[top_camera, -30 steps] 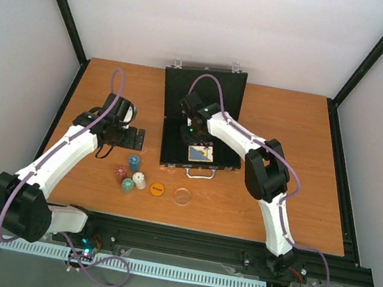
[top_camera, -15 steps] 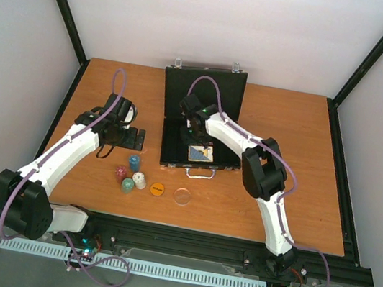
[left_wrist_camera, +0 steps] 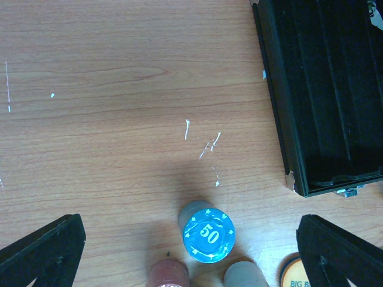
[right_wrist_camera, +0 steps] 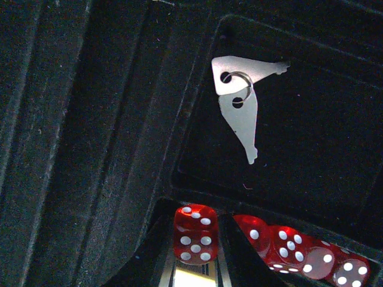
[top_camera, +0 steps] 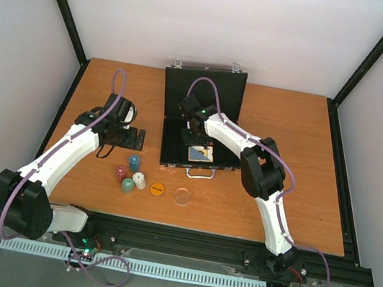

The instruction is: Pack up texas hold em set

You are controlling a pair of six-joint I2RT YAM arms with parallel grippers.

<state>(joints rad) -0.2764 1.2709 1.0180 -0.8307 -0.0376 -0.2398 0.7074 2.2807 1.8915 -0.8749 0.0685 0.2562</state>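
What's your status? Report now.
Left gripper open, near blue chips. Right gripper shut on a die, inside the case beside other dice. Orange disc, clear disc not yet packed. No obstruction seen.

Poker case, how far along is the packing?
Done: card deck and several red dice sit in the open case. In hand: right gripper shut on one more die there; left gripper open, by the blue stack. Left: four chip stacks, orange disc, clear disc, closing the case.
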